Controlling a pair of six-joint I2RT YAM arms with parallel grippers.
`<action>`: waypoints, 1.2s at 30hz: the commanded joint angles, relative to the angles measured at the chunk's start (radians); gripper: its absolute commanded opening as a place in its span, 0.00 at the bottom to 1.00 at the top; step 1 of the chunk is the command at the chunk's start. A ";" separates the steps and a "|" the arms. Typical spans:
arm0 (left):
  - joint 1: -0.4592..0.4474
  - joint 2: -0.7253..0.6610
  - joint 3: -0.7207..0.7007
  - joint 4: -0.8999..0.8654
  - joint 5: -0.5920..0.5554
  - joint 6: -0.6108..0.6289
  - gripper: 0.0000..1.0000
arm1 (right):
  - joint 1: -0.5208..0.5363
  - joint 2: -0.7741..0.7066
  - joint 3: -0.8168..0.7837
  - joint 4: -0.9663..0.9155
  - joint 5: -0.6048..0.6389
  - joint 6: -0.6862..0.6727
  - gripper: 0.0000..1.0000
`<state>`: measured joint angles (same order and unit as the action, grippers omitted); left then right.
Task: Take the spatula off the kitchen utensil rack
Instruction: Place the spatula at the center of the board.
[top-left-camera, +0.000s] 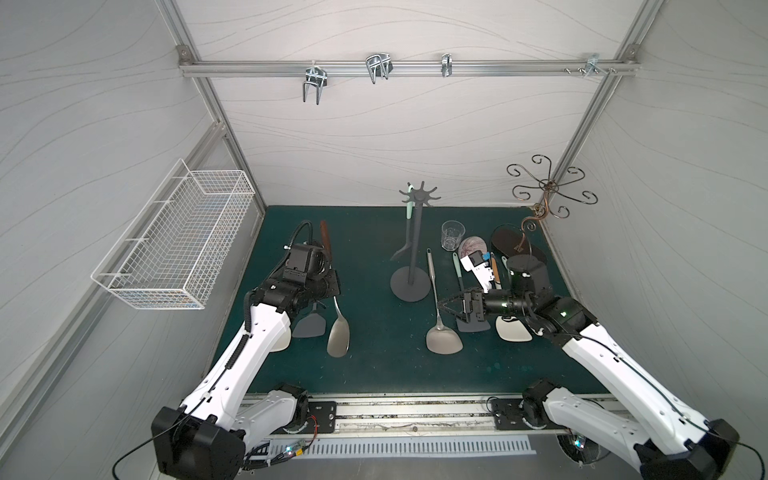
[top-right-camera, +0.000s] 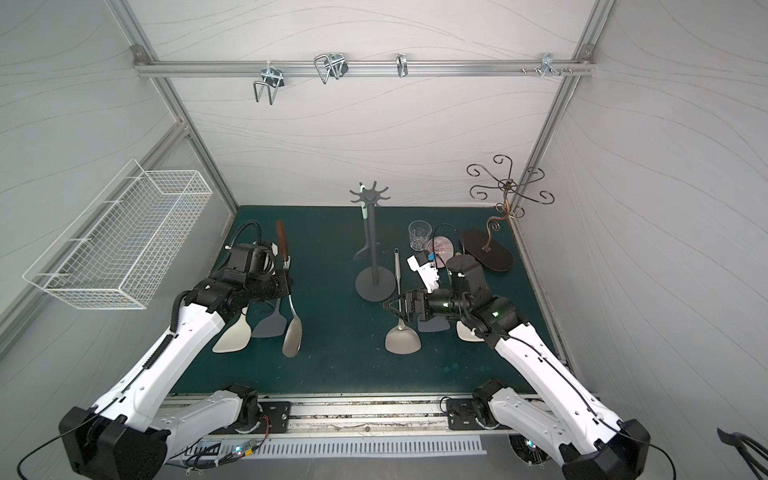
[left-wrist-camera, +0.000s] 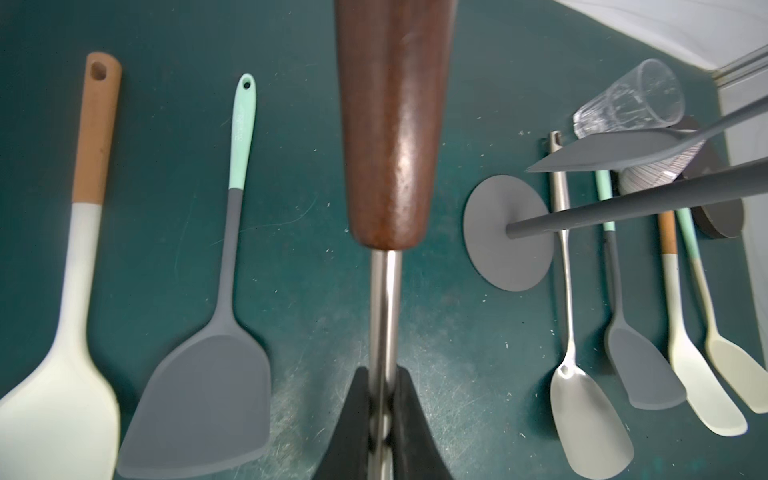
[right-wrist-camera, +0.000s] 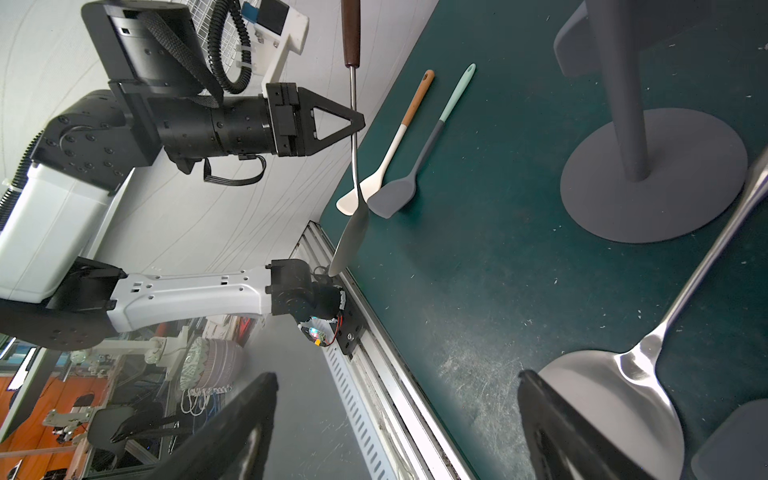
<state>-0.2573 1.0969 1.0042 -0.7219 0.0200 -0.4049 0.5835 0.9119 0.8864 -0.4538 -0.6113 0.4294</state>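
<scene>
Green mat (top-left-camera: 374, 365) in a white booth: kitchen utensil rack (top-left-camera: 415, 249) at centre, mint-handled grey spatula (top-left-camera: 401, 251) hanging from a prong; left gripper (right-wrist-camera: 356, 121) clenched on wood-handled steel spatula (left-wrist-camera: 395, 124), held well clear of the rack, presumably for setting down; right gripper (top-left-camera: 446, 304) spread empty, seemingly readied.

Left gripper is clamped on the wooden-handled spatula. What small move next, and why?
Probably lower the left gripper and lay the wooden-handled spatula on the mat beside the grey spatula: it is already clear of the rack, gripped by its metal shaft.
</scene>
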 joint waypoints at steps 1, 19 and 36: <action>-0.003 0.024 0.059 -0.031 -0.045 -0.033 0.00 | 0.006 -0.014 -0.003 -0.016 0.022 -0.003 0.91; -0.095 0.341 0.264 -0.196 -0.296 -0.051 0.00 | 0.005 0.025 -0.013 0.021 0.048 -0.020 0.92; -0.176 0.812 0.609 -0.369 -0.482 -0.094 0.00 | 0.003 0.028 -0.028 0.027 0.051 -0.034 0.93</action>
<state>-0.4252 1.8713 1.5379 -1.0290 -0.4068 -0.4648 0.5835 0.9379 0.8654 -0.4431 -0.5583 0.4149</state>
